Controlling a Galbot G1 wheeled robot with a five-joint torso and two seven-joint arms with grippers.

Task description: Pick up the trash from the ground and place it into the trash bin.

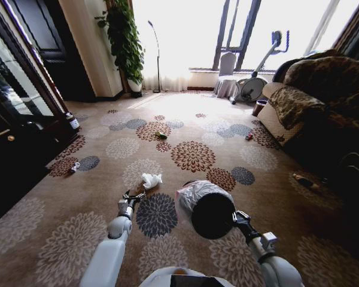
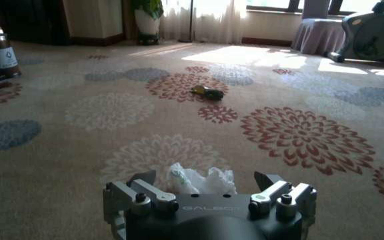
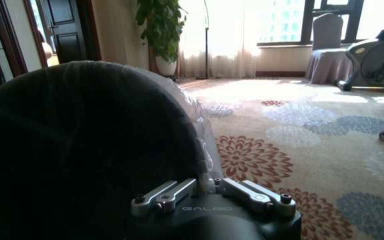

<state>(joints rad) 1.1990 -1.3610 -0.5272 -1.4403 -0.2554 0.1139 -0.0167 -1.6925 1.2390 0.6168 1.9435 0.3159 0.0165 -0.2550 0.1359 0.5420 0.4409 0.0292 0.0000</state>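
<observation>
Paper wad (image 1: pixel 151 179), white and crumpled, lies on the flowered carpet (image 1: pixel 60 239) just ahead of the left gripper (image 1: pixel 133 195), whose fingers are spread apart with the wad between their tips in the left wrist view. The right gripper (image 1: pixel 235 216) is clamped on the rim of the bin (image 1: pixel 212 215), holding it off the floor beside the left arm.
</observation>
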